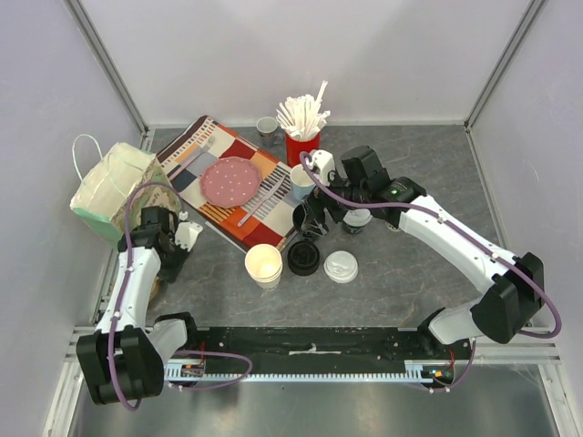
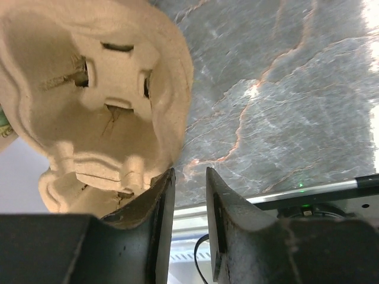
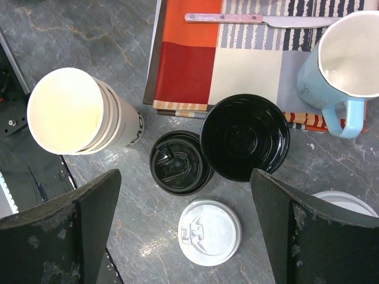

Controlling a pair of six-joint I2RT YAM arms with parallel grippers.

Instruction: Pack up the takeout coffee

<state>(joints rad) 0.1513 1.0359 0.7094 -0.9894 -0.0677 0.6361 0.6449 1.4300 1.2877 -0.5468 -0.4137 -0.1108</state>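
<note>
— Top view: where are your hands?
— My left gripper (image 1: 173, 255) is at 9 o'clock, beside the pale-green paper bag (image 1: 109, 187). My right gripper (image 1: 319, 221) hovers mid-table. A red cup of white sticks (image 1: 267, 126) stands at 12 o'clock.
— Left wrist?
— My fingers (image 2: 157, 225) are narrowly parted with nothing between them. The tan moulded-pulp cup carrier (image 2: 89, 106) lies just beside one, toward 10 o'clock.
— Right wrist?
— Jaws spread wide and empty over the round black plastic lid (image 3: 180, 163). The round white plastic lid (image 3: 209, 232) is at 6 o'clock.
</note>
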